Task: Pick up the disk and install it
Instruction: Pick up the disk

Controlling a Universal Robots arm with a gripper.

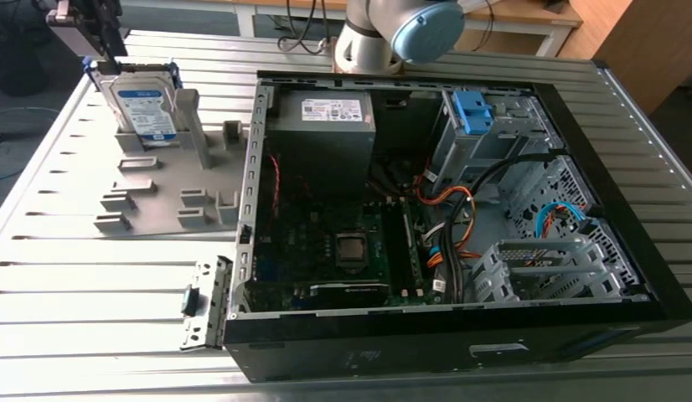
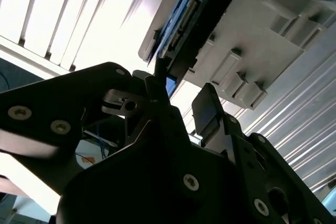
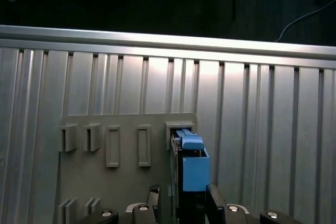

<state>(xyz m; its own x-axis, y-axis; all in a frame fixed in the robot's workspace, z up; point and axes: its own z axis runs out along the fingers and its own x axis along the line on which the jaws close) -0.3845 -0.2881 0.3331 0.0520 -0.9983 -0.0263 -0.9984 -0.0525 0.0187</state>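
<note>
Flat silver disk with blue plastic rails (image 1: pixel 145 102) stands on edge in grey plastic rack (image 1: pixel 156 197) on slatted metal desk (image 1: pixel 55 276), ten o'clock from open black computer case (image 1: pixel 436 356), exterior view. Black hand (image 1: pixel 104 55) at disk's twelve o'clock, fingers apart, flanking its top edge.

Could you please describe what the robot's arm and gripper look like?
The arm is a pale grey, rounded tube with a light blue cap on its joint. The gripper is matte black, built of angular plates fastened with silver socket-head screws. Its fingers are flat black bars.
</note>
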